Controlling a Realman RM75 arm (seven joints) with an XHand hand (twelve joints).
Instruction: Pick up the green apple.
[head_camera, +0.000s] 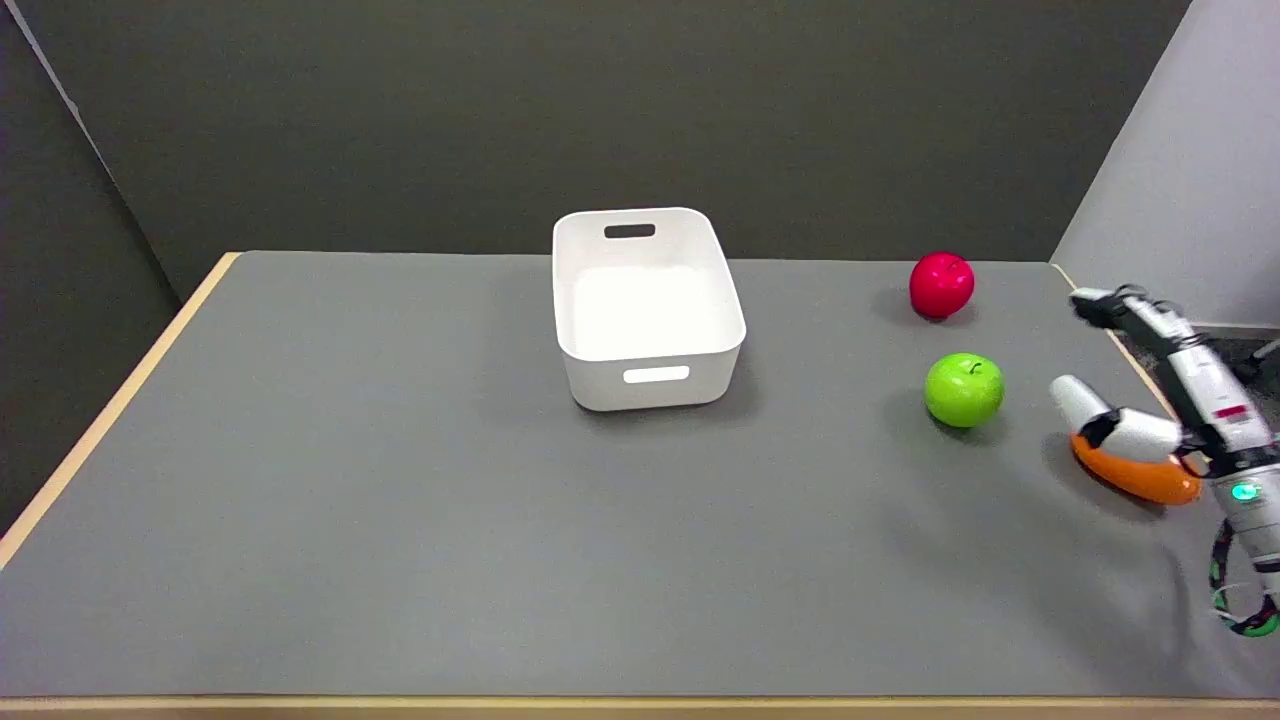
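The green apple (964, 390) sits upright on the grey desk (400, 520), in the right half of its surface and nearer the far edge than the near one, with its stem pointing up. The right hand (1150, 400) hangs just inside the desk's right edge, beside the apple on the side toward that edge, and apart from it: a strip of bare desk shows between the fruit and the nearest white fingertip. The hand's fingers are spread, one reaching out high toward the far right corner and another low toward the apple, and nothing is held between them. Directly under the hand, partly hidden by it, lies an orange curved object (1140, 475) on the desk close to the right edge. A red apple (941, 285) stands beyond the green one, close to the far edge and clear of it. A white bin (648, 345) with handle slots rests near the middle of the far edge, well apart from both apples. The desk's left half and the whole band along its near edge show only bare grey surface.
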